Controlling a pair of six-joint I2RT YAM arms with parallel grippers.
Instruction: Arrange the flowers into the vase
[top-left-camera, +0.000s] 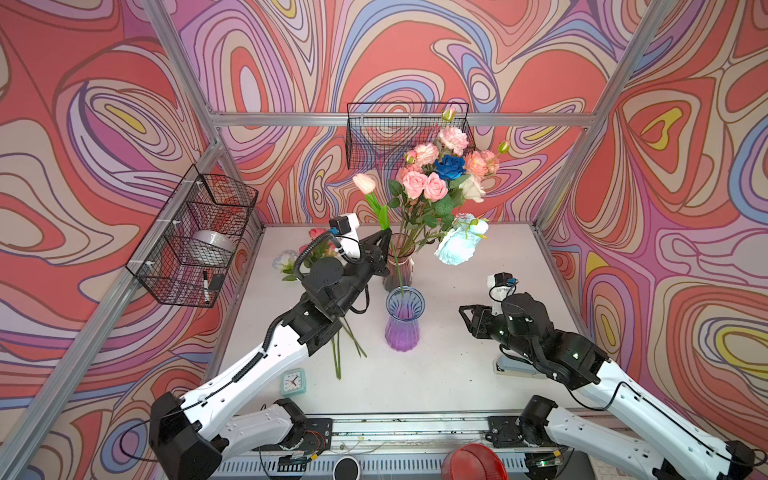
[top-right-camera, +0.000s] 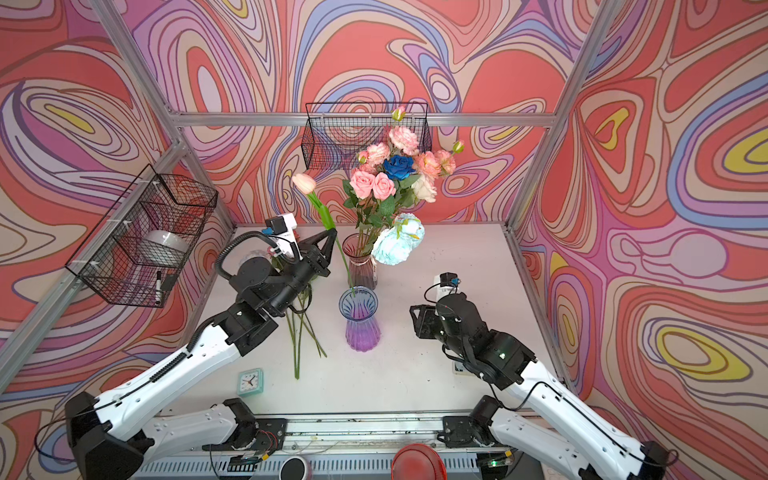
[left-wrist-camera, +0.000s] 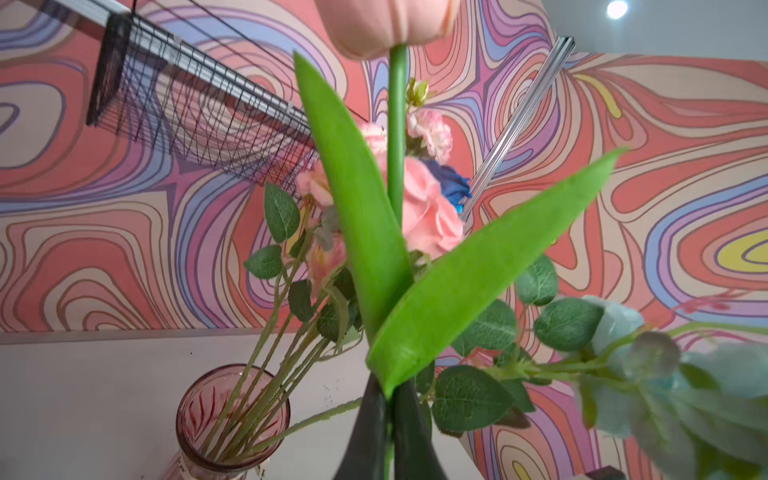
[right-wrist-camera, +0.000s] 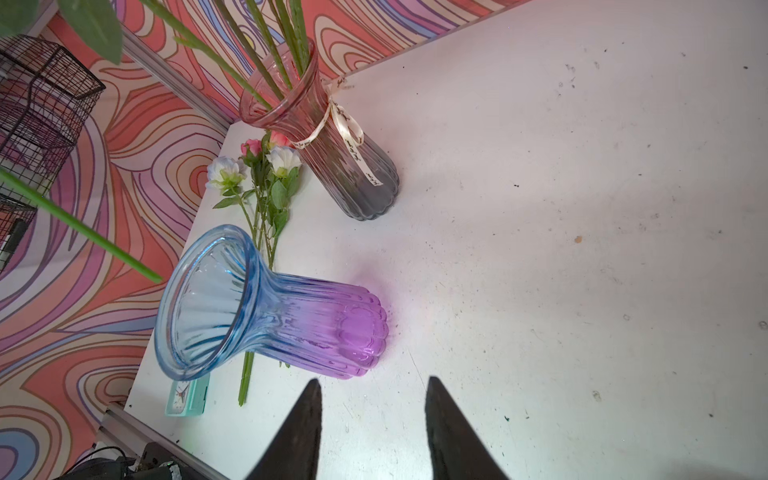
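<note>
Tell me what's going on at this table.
The left tool is shut on a tulip and holds it upright over the blue vase. The stem's tip is right at the mouth; I cannot tell whether it is inside. The right tool is open and empty, low beside that vase. Behind it, the pink vase holds a full bunch. A few loose flowers lie on the table.

Table (top-left-camera: 457, 365) right of blue-purple vase (top-left-camera: 404, 322) open; filled pink vase (top-left-camera: 400, 270) just behind, loose flowers (right-wrist-camera: 284, 160) left.
</note>
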